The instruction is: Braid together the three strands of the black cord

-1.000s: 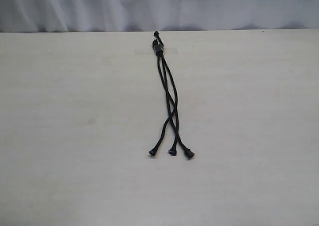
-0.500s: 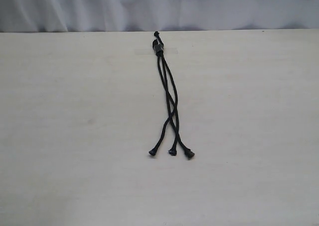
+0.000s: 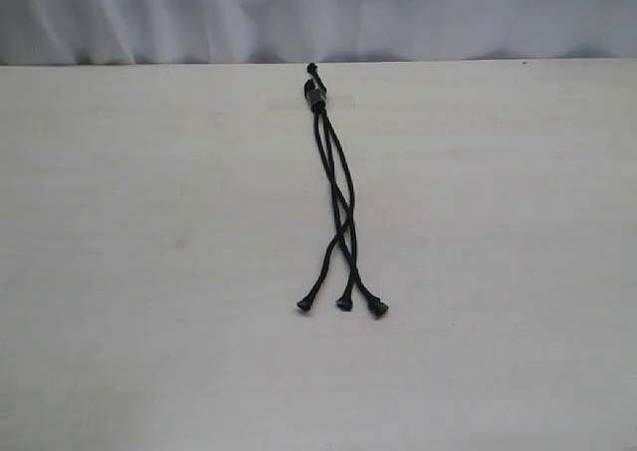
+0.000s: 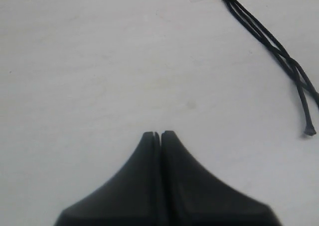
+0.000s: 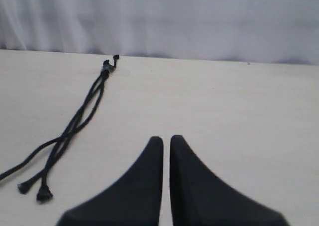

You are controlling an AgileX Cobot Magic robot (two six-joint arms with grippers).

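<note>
The black cord lies flat on the table, running from near the far edge toward the front. Its knot and dark binding are at the far end. The three strands cross each other about and fan out to three thickened tips. Neither gripper shows in the exterior view. In the left wrist view my left gripper is shut and empty, apart from the cord. My right gripper has only a thin slit between its fingers, holds nothing, and is apart from the cord.
The pale wooden table fills the view. A white curtain hangs behind its far edge. A strip of clear tape seems to sit at the binding.
</note>
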